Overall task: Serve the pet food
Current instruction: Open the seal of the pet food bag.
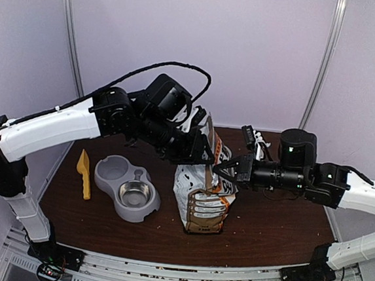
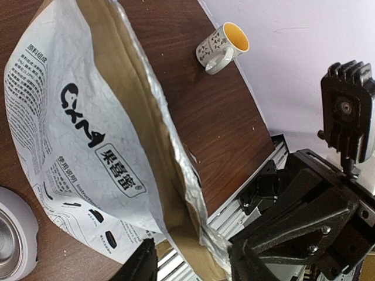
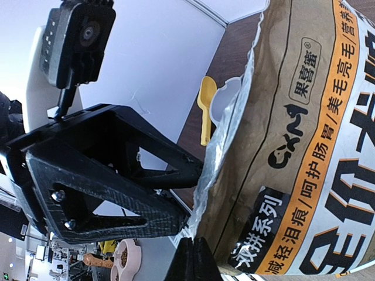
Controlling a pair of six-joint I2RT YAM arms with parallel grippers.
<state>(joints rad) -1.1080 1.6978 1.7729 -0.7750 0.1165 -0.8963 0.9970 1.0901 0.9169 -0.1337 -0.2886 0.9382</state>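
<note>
Right now the bag (image 1: 203, 198) stands upright mid-table. The pet food is not visible and is presumably inside it. The right gripper (image 1: 227, 168) is pressed together on the bag's foil lip. The left gripper (image 1: 203, 152) straddles the opposite lip, and I cannot tell whether it truly pinches. If the 2 arms pull apart unevenly, the lip could tear or slip free. The bag could also topple and spill its contents across the table (image 1: 266, 220) instead of into the feeder bowl (image 1: 135, 192).
</note>
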